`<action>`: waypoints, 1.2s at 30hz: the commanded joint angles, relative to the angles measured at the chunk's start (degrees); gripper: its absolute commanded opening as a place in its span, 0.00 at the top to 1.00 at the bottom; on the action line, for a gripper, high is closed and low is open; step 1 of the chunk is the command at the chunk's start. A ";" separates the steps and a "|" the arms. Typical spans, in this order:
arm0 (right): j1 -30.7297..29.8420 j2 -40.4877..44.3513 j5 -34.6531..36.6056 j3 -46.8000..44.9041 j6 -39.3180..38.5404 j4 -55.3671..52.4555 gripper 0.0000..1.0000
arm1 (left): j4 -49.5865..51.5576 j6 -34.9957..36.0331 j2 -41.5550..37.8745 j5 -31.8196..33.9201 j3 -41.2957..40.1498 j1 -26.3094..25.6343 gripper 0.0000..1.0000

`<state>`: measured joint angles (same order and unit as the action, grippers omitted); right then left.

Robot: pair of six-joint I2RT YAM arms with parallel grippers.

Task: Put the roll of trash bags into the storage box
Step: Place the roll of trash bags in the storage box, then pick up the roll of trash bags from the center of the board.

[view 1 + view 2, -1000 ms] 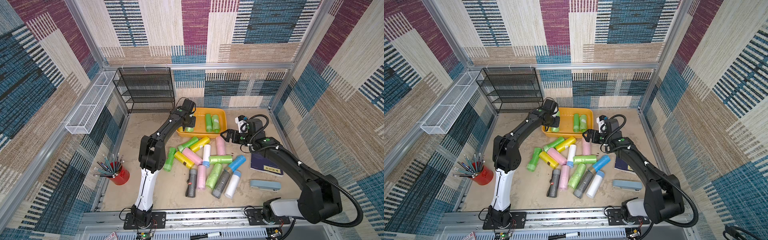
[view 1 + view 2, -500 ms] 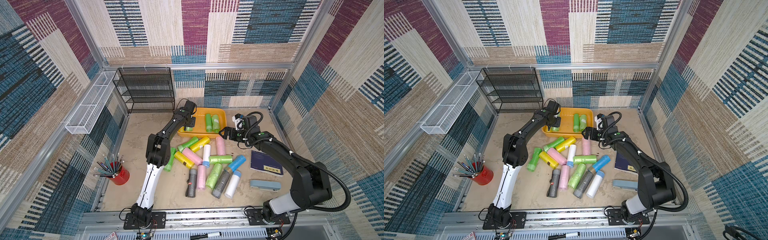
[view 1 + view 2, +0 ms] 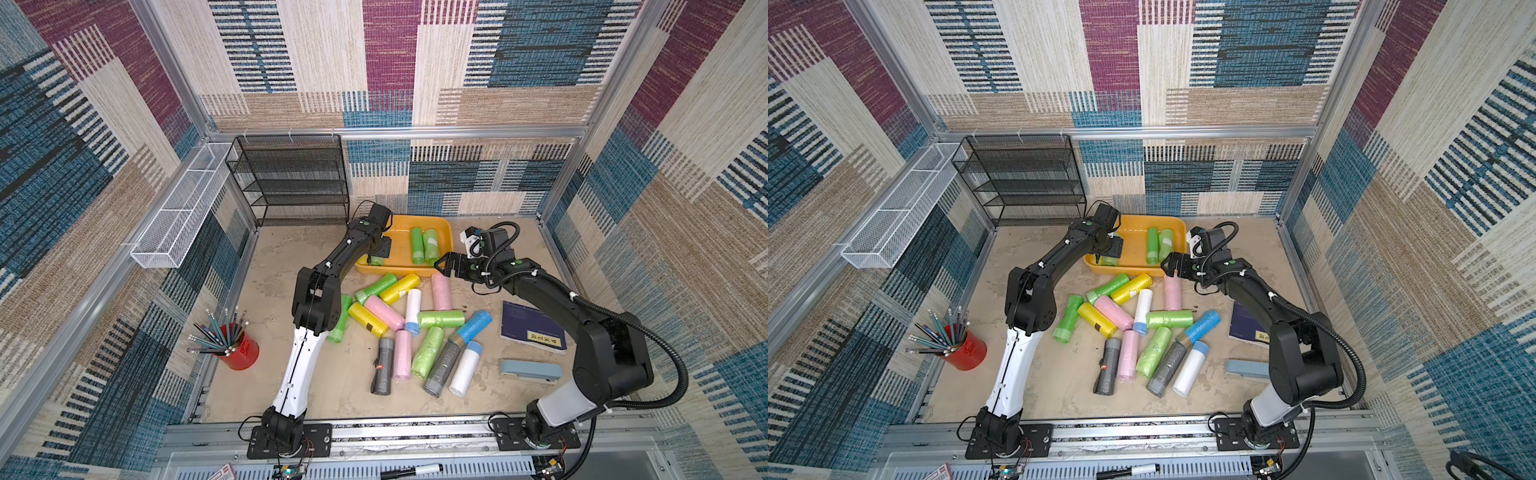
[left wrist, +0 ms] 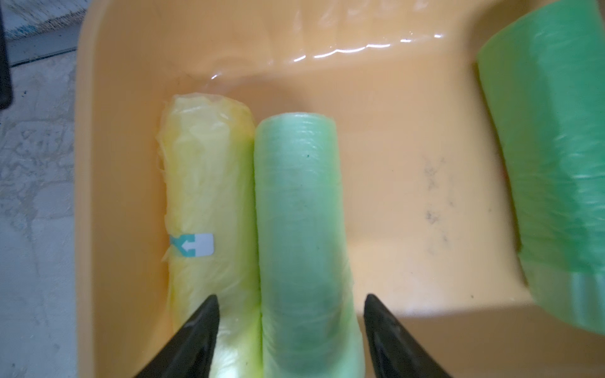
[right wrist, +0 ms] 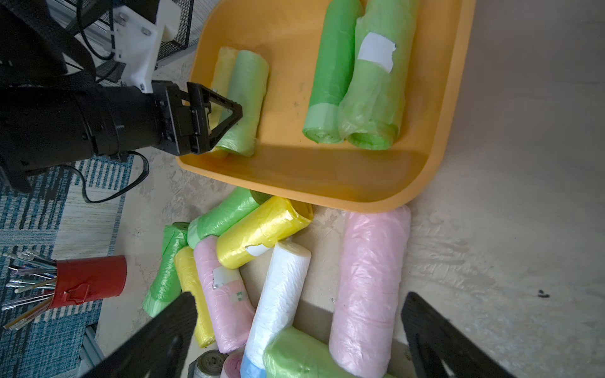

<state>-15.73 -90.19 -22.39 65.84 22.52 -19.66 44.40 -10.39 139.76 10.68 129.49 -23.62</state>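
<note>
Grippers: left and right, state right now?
Left gripper: open, jaws straddling the pale green roll lying in the storage box.
Right gripper: open, empty.

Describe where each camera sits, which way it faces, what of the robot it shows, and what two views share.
Top views: high at the front, looking down toward the back wall; left arm and right arm whole.
Left wrist: on the left arm, looking down into the storage box; open left gripper straddles a pale green roll.
Right wrist: on the right arm, looking over loose rolls toward the box; open right gripper, plus the left gripper.
Shared: both wrist views show that roll.
</note>
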 commanded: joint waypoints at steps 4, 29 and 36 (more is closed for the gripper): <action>-0.01 2.06 -0.80 -1.38 0.75 0.12 0.01 | 0.12 -1.45 -5.88 -1.07 -3.02 -0.03 0.20; 0.00 16.07 9.94 -11.95 3.10 -5.07 0.01 | -15.16 -8.31 -48.99 -13.47 -48.00 -1.17 0.01; 0.00 19.01 9.73 -12.23 4.99 -6.18 0.01 | -18.53 -10.78 -62.81 -20.00 -62.76 -1.16 0.01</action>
<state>-15.68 -72.29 -12.99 53.84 25.85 -25.43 28.69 -19.11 80.20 -6.17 69.89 -24.77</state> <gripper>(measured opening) 0.993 0.984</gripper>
